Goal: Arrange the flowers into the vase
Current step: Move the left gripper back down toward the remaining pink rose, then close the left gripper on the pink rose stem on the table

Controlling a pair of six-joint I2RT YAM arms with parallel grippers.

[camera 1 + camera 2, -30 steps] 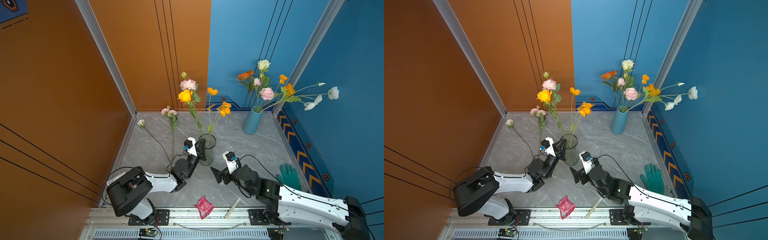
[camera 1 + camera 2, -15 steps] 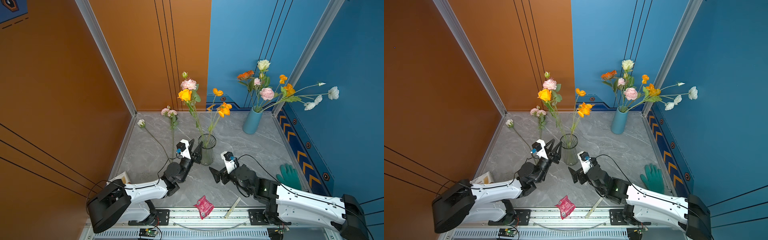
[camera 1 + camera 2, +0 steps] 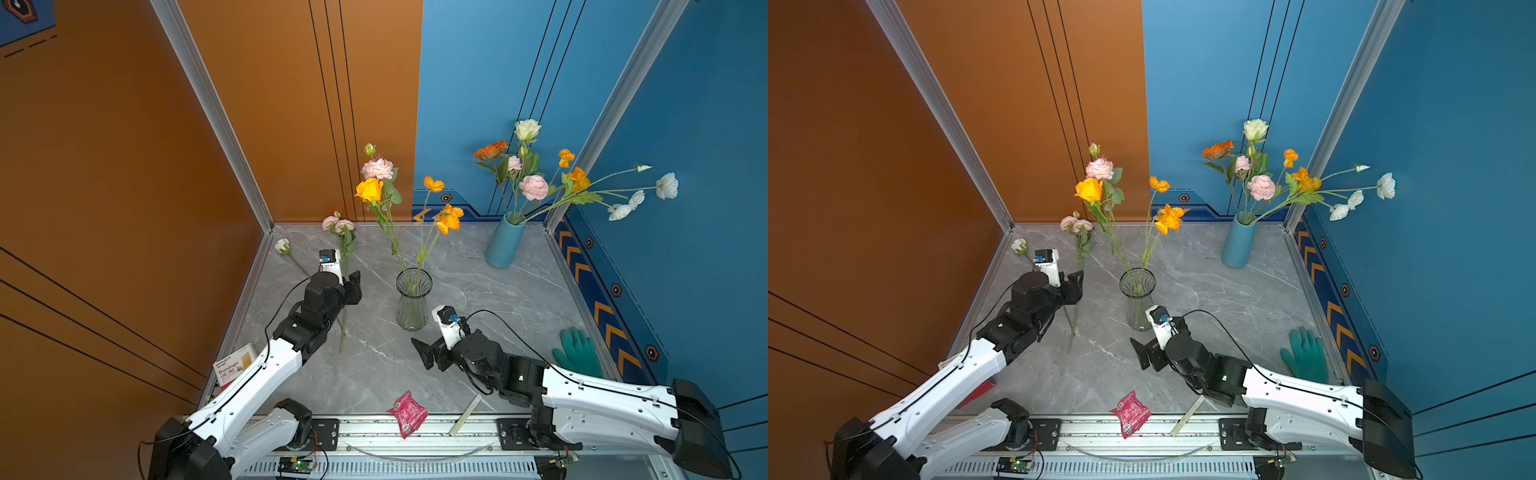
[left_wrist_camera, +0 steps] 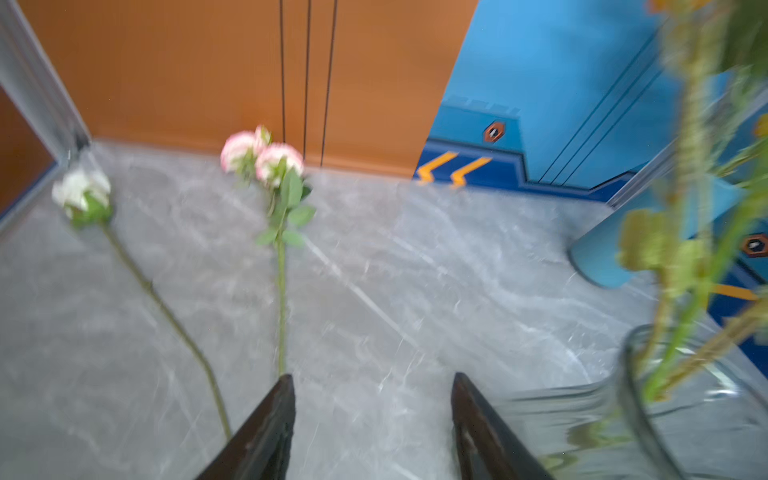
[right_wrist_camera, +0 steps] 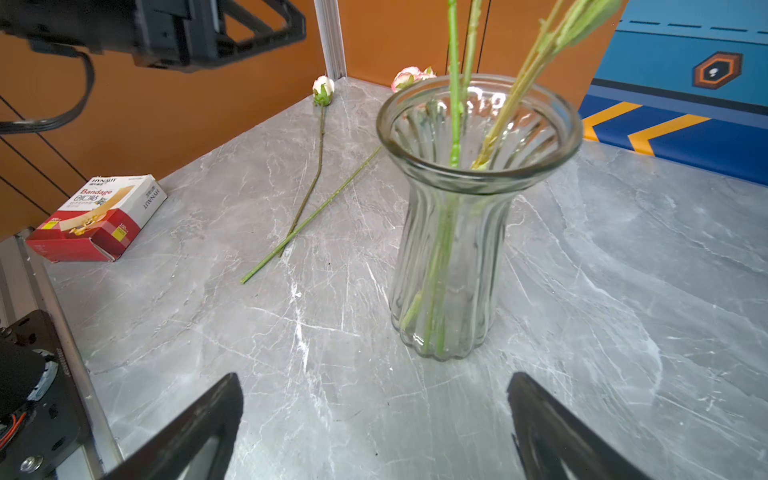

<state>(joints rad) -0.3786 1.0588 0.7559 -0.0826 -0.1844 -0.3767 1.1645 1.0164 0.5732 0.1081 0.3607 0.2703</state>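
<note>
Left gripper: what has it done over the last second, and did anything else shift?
The left gripper opened its fingers and drew back leftward from the rim of the glass vase; it now hangs empty over the two loose flowers on the table. Unchanged: the stems in that vase, the right gripper open near it, the bouquet in the blue vase.

A grey marbled surface (image 3: 374,365) is sitting between orange panels (image 3: 124,166) and blue panels (image 3: 498,83), aluminium posts (image 3: 212,112) standing at the corners.
</note>
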